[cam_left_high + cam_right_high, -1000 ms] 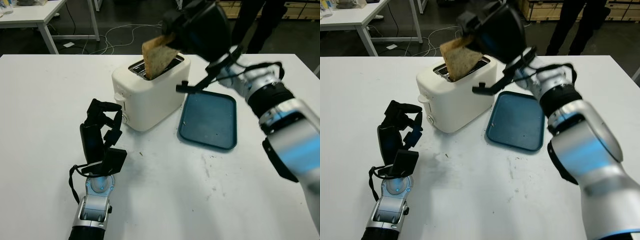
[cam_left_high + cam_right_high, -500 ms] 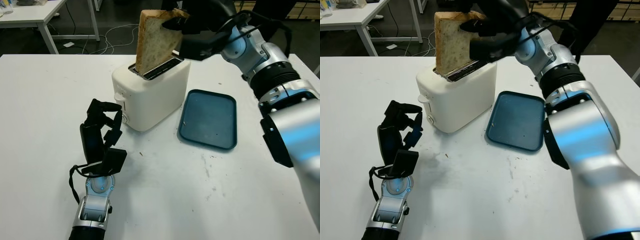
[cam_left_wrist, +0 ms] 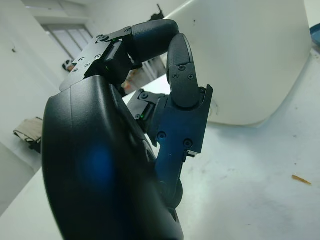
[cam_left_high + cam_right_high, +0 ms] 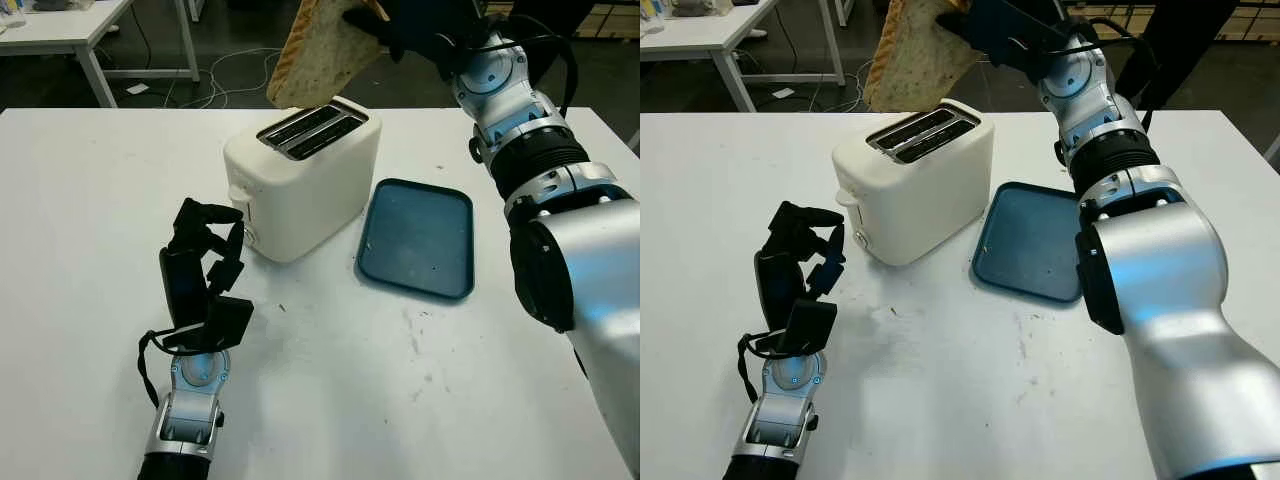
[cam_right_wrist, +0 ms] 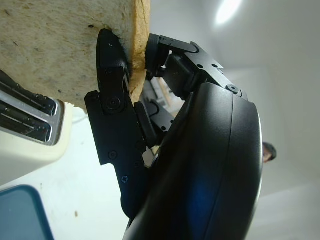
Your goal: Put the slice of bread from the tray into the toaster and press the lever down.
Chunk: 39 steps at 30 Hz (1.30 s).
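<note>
Two slots [image 4: 312,128] lie bare on top of your toaster [image 4: 300,190], a glossy white rounded box standing toward the tabletop's [image 4: 90,200] far edge, near its middle. Your right robot hand [image 4: 400,18] is clamped on the bread [image 4: 318,50], holding it tilted in the air just above those slots, not touching the toaster. Nothing stands between the slice's lower edge and the slots.

Just right of the toaster lies the tray [image 4: 418,238], a shallow dark-blue rectangle with rounded corners and a few crumbs on it. Small specks dot the white tabletop nearer you.

Your left robot hand [image 4: 203,262] sits near the tabletop's near-left, just in front of the toaster's front-left end, fingers curled and holding nothing.

From the right wrist you can see the bread's porous, tan crumb and darker crust pinched between black fingers [image 5: 114,107], with the metal-edged slots below it. From the left wrist you see the toaster's smooth wall close behind the curled fingers [image 3: 182,95].

Beyond the tabletop, cables trail on the dark floor [image 4: 240,60].
</note>
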Each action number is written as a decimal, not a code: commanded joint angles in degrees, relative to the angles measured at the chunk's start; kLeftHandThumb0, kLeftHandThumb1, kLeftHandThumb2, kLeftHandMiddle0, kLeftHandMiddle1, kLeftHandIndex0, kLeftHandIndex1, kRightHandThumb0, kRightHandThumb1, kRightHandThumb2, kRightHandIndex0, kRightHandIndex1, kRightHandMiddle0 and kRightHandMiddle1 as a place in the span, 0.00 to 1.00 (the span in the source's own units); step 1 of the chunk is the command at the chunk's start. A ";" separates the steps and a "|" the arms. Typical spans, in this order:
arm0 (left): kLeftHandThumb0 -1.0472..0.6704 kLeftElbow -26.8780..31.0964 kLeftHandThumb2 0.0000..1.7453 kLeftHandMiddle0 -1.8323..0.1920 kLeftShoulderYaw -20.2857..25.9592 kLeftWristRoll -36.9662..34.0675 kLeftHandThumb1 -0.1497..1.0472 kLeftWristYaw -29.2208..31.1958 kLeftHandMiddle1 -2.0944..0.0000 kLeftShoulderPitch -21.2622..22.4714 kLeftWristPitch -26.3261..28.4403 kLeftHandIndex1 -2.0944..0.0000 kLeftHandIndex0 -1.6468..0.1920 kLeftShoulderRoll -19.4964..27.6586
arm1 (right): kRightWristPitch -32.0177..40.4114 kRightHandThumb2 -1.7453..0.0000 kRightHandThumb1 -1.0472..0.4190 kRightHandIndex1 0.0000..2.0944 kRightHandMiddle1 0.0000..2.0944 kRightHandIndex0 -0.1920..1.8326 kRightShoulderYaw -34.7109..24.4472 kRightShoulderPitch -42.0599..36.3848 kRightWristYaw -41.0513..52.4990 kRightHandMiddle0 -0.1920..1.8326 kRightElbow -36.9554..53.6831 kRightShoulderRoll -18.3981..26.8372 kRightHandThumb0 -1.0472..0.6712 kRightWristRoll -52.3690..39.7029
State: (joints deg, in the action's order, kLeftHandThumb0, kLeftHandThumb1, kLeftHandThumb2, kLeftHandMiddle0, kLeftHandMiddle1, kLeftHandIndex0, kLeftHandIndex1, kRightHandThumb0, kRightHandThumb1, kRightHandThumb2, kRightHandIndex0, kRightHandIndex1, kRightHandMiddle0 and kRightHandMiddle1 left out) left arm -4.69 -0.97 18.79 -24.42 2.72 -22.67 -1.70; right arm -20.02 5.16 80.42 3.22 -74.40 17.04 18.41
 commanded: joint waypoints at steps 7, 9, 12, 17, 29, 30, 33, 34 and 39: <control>0.32 0.46 0.23 0.53 -0.18 1.00 0.89 -0.31 0.17 -0.11 -0.47 0.24 0.58 0.08 | 3.47 0.77 0.09 0.83 0.83 0.58 2.39 -0.74 -1.75 0.47 -1.21 -0.49 0.35 2.28; 0.32 0.29 0.22 0.52 -0.17 0.38 0.89 -0.06 0.17 -0.07 -0.79 0.24 0.58 -0.05 | 4.38 0.77 0.09 0.83 0.83 0.57 2.94 -0.96 -1.39 0.46 -1.45 -0.82 0.35 2.68; 0.32 0.36 0.22 0.53 -0.25 0.40 0.89 -0.15 0.17 -0.20 -0.78 0.24 0.58 -0.19 | 5.58 0.78 0.09 0.83 0.83 0.57 3.59 -1.37 -1.15 0.46 -1.71 -1.45 0.35 2.98; 0.33 0.42 0.22 0.53 -0.20 0.21 0.89 -0.11 0.17 -0.34 -0.82 0.24 0.58 -0.29 | 6.18 0.78 0.09 0.83 0.83 0.58 4.95 -1.78 -0.68 0.47 -1.86 -2.15 0.35 3.46; 0.33 0.36 0.22 0.53 -0.14 0.28 0.89 -0.33 0.17 -0.47 -0.82 0.24 0.58 -0.41 | 5.81 0.78 0.09 0.83 0.83 0.58 4.96 -1.14 -0.77 0.47 -1.55 -1.59 0.36 2.72; 0.33 0.32 0.22 0.53 -0.11 0.26 0.89 -0.38 0.17 -0.46 -0.78 0.24 0.58 -0.46 | 6.03 0.78 0.09 0.83 0.83 0.58 4.82 -0.86 -0.54 0.47 -1.50 -1.42 0.36 2.64; 0.33 0.32 0.22 0.53 -0.13 0.29 0.89 -0.38 0.17 -0.48 -0.66 0.24 0.58 -0.51 | 6.55 0.77 0.09 0.83 0.83 0.58 4.57 -0.20 -0.59 0.47 -1.42 -1.05 0.35 2.71; 0.33 0.36 0.22 0.53 -0.14 0.42 0.89 -0.45 0.17 -0.49 -0.56 0.24 0.58 -0.52 | 6.51 0.77 0.09 0.83 0.83 0.58 4.44 -0.03 -0.65 0.47 -1.37 -0.92 0.35 2.70; 0.33 0.39 0.22 0.54 -0.13 -0.09 0.89 0.02 0.17 -0.61 -0.71 0.24 0.58 -0.52 | 5.46 0.77 0.09 0.83 0.83 0.59 3.96 0.59 -0.61 0.48 -1.10 -0.22 0.35 2.53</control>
State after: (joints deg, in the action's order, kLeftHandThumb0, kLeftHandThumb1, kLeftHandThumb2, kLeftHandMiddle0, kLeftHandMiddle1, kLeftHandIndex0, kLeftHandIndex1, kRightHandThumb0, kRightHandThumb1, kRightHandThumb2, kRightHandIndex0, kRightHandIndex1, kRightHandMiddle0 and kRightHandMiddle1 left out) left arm -4.69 -0.97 18.72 -24.42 2.58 -22.67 -2.04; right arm -13.99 9.65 79.45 2.55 -76.12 16.14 21.59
